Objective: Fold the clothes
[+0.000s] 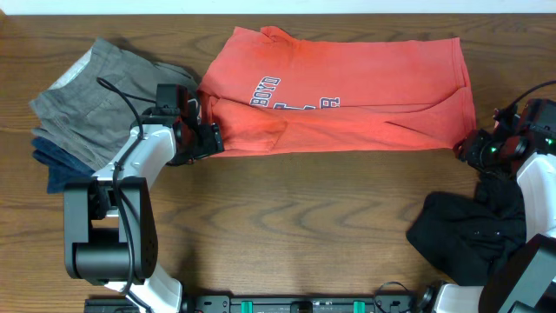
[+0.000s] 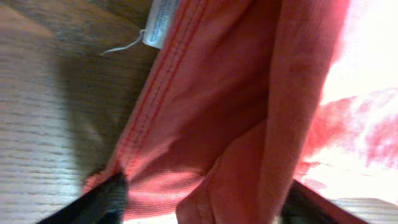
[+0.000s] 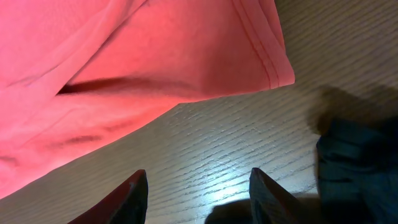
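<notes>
So: grey & navy fabric garments (image 1: 80, 109) sit stacked far L, prob. done. L gripper (image 2: 205, 190), jaws spread, straddles the L edge of the coral-red lettered T-shirt (image 1: 347, 96) lying centre. R gripper (image 3: 198, 177), spread & empty, hovers by its R hem, likely for a paired fold.

The surface (image 1: 330, 209) is brown wood, its grain running from side to side. It fills the gap between my right fingers (image 3: 127, 199), with a patch of glare on the wood in that gap and a dark shadow further out to the right. Left of my left fingers (image 2: 102, 202) the same wood looks greyer and shaded. Behind both sets of fingers, along the near edge, runs a black rail (image 1: 287, 304) with green clips. Past the far edge a pale strip (image 1: 261, 5) shows.
</notes>
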### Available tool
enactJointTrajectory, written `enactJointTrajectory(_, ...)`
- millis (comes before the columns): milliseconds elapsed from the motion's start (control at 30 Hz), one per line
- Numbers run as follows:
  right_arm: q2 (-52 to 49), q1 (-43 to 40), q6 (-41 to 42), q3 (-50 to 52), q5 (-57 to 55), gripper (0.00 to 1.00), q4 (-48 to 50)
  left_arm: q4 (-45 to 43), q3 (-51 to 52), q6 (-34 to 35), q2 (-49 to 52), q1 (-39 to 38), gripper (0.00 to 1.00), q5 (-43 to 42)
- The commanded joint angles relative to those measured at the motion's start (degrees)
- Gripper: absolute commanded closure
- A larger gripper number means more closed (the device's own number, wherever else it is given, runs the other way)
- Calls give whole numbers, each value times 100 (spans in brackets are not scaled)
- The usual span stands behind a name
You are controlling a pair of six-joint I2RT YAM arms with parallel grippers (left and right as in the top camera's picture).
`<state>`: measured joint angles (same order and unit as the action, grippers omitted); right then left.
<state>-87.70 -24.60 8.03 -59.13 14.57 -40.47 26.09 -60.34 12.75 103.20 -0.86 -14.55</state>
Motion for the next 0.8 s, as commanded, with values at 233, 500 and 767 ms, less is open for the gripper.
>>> enactJointTrajectory(233, -15, 46, -79, 44, -566, 49, -24, 975, 105, 4, 55, 17, 71, 205)
enactJointTrajectory(500, -17, 46, 9, 44, -623, 44, 55, 1550, 105, 13, 55, 17, 71, 765)
enactJointTrajectory(767, -330, 46, 553, 44, -623, 41, 214, 345, 103, 313, 55, 17, 19, 149)
